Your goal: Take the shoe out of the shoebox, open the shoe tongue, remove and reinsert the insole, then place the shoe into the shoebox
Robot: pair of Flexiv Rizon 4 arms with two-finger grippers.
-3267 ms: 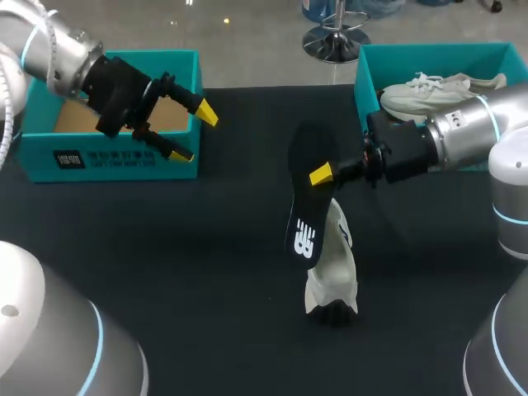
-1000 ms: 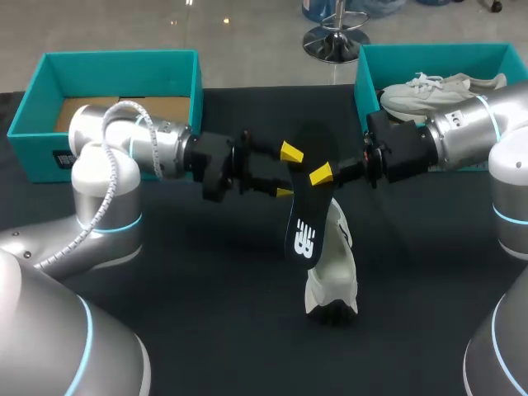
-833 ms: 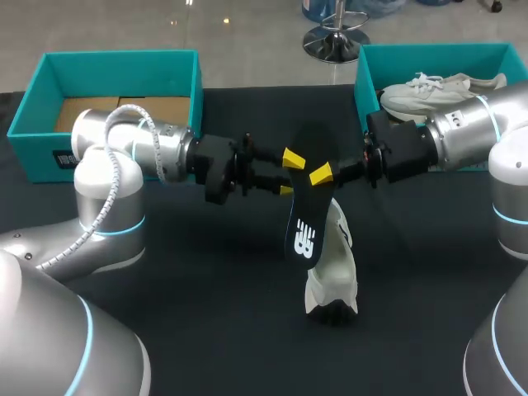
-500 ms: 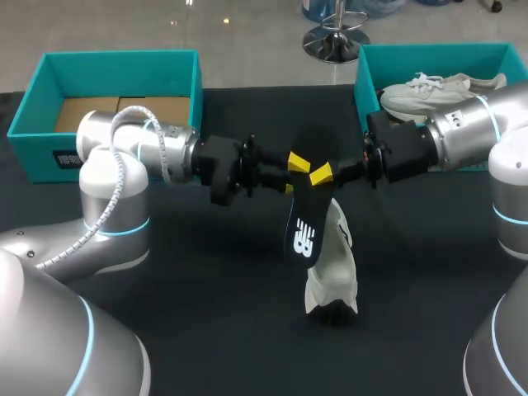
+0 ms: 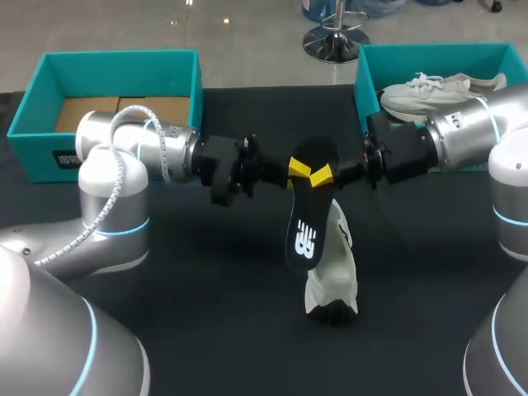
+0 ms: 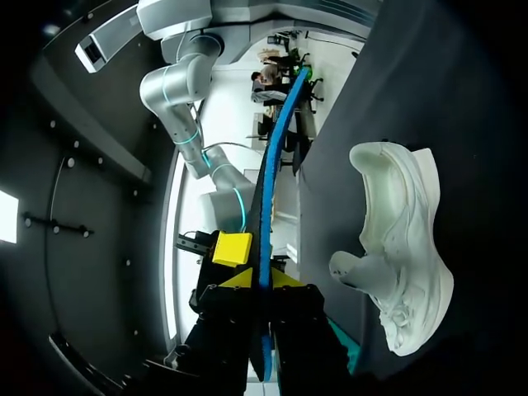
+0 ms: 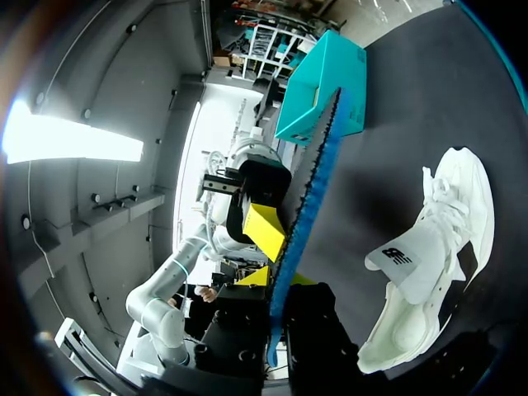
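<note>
In the head view, we think we are at the middle step. The insole is out of the shoe and has to go back in. The black insole stands up in the air over the table. The white shoe lies on the table right under its low end, and we cannot tell if they touch. Our left arm comes in low and flat from the left, and the left gripper pinches the top part of the insole. Our right arm comes in flat from the right. The right gripper pinches the same part, just beside the other one. The left shoebox has no shoe in it, so we guess ours goes there at the end. The right shoebox holds a second shoe

In the left wrist view, the insole shows edge-on between our own fingers, which look closed tight on it. The shoe lies off to one side, its mouth open

In the right wrist view, the insole runs between that gripper's closed fingers too. The shoe's tongue looks pulled open

Next, we think one gripper must let go. The other must then tip the insole and slide it, end first, into the shoe's mouth. Nothing holds the shoe, so it may slip
</note>
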